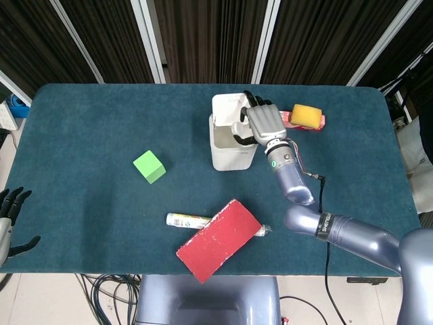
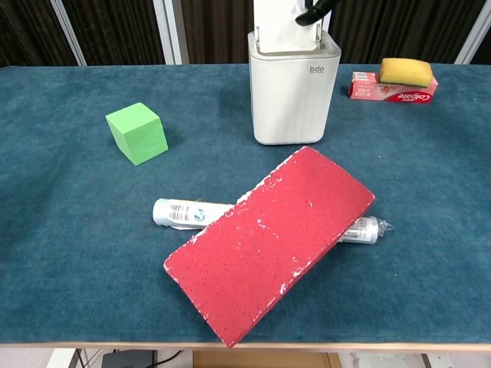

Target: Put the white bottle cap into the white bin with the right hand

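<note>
1. Right hand [image 1: 260,122] sits over the right rim of the bin [image 1: 223,157], palm down, fingers curled toward the opening. In the chest view only dark fingertips [image 2: 312,13] show at the top edge, just above the bin [image 2: 294,92] mouth.
2. Cap: not clearly visible in either view. Something pale sits by the fingers at the opening, too small to call. Can't tell if the cap is in the hand or already in the bin.
3. Right hand state: fingers curled in, but whether they are closed on the cap or on nothing can't be told.
4. Key relation: bin opening lies directly below and slightly left of the right hand's fingers. If the cap is held, a release here should likely drop it inside. The raised lid stands behind the opening, the rim is just under the fingers; a release too far right risks the cap hitting the rim.
5. Left hand [image 1: 9,220] at the far left table edge, fingers spread, holding nothing, well apart from the bin. Right hand is by far the nearer.
6. Others nearby: sponge [image 1: 306,116] on a toothpaste box [image 2: 391,87] just right of the hand; green cube [image 1: 149,166], red block [image 1: 218,238] and tube [image 1: 187,220] well apart from it.
</note>
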Robot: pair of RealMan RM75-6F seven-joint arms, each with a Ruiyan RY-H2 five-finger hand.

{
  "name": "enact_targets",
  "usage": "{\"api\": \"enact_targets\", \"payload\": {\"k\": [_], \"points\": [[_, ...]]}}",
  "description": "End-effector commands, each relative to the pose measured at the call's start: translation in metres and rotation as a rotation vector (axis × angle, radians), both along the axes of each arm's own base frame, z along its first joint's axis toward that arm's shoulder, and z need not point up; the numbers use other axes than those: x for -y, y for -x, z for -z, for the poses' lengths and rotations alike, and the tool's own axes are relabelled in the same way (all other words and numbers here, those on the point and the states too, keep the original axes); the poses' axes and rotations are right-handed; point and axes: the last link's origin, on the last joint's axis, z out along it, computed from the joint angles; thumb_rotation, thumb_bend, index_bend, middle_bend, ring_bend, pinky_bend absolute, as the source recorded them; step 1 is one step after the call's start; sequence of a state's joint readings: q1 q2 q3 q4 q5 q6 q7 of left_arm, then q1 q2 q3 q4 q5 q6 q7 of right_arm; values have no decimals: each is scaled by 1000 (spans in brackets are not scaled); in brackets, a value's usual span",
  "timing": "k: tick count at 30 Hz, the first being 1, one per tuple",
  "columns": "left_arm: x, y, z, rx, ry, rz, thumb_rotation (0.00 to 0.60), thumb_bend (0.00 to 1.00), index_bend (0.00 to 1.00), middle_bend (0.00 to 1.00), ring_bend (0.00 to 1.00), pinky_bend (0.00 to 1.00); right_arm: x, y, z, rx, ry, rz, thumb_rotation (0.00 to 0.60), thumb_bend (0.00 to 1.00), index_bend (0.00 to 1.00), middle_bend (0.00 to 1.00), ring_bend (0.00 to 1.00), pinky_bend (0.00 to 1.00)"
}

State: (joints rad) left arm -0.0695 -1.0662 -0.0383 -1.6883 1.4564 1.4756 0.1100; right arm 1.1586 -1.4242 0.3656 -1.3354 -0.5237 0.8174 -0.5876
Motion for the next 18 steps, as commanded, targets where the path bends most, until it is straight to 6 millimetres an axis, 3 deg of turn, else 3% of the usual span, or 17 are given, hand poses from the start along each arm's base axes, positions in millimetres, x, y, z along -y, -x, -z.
{"api": "enact_targets", "payload": {"k": [1,10,18], "points": [[0,0,0,1,1,0,600,172,179,142,47,48,0,-1,2,-4,3,16,600,105,284,91,117,232],[0,0,0,-2,1,-2,600,172,179,138,47,42,-1,-1,-7,14,27,34,600,103,276,92,119,232],[1,0,-1,1,6,-4,600,172,179,131,47,39,-12,5,-51,128,98,28,600,104,358,112,135,232]]}}
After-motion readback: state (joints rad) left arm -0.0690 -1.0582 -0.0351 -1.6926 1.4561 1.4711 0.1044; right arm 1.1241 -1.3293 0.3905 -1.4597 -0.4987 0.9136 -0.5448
